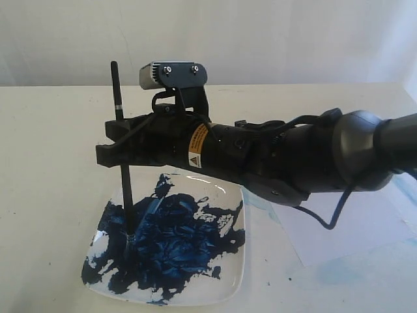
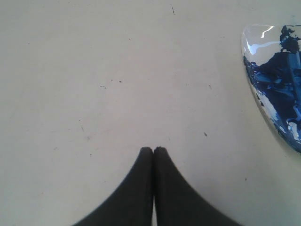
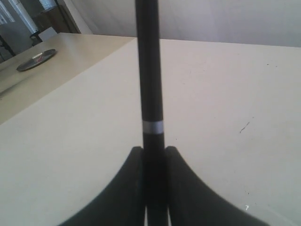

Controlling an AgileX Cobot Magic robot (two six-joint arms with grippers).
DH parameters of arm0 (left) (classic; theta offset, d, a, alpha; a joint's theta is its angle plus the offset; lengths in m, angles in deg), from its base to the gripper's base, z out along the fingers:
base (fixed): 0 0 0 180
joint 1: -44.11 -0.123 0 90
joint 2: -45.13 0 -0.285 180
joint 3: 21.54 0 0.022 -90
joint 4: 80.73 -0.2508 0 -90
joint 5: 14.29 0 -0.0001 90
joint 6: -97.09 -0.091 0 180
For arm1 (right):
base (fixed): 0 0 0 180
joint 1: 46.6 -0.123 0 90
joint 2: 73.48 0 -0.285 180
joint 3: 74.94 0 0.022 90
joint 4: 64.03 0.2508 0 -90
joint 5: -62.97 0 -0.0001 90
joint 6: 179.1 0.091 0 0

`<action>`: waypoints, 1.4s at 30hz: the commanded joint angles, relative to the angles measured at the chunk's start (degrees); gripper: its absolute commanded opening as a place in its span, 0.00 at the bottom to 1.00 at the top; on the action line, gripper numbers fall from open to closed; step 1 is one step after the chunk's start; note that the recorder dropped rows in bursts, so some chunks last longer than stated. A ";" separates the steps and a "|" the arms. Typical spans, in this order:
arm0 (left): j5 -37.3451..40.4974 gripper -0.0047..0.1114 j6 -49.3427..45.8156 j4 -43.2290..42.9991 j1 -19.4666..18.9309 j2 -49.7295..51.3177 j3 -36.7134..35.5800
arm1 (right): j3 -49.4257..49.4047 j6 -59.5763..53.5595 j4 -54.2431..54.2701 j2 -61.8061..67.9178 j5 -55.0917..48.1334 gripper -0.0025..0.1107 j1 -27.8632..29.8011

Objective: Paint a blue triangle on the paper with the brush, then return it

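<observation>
right gripper (image 1: 119,149): clamped on upright brush (image 1: 116,91) | tip in blue paint (image 1: 176,238) on plate (image 1: 234,277) | left gripper (image 2: 153,149): fingers pressed together, empty

place: robot lab | cues: bare cream table (image 1: 52,130), plain white wall (image 1: 260,36), arm-mounted camera (image 1: 172,74)

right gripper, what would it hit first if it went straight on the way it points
Nothing near: the right gripper, shut on the brush, points out over the table; the way looks free as far as its wrist view shows, depth unclear.
</observation>
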 commanded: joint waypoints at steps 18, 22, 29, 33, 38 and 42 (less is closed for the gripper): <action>0.34 0.04 0.00 -0.13 0.41 -0.20 -0.38 | -0.02 -1.98 -0.29 -1.54 -2.15 0.02 0.50; 0.34 0.04 0.00 -0.13 0.41 -0.20 -0.38 | -0.02 -1.98 -0.29 -0.64 -1.62 0.02 0.50; 0.34 0.04 0.00 -0.13 0.41 -0.20 -0.38 | -0.02 -7.45 2.30 -5.79 -0.40 0.02 0.59; 0.34 0.04 0.00 -0.13 0.41 -0.20 -0.38 | -0.02 -11.28 2.40 -14.61 -6.80 0.02 1.36; 0.34 0.04 0.00 -0.13 0.41 -0.20 -0.38 | -0.25 -15.57 2.26 -31.50 -25.90 0.02 9.18; 0.34 0.04 0.00 -0.13 0.41 -0.20 -0.38 | -2.11 -15.90 2.17 -39.92 -32.20 0.02 16.65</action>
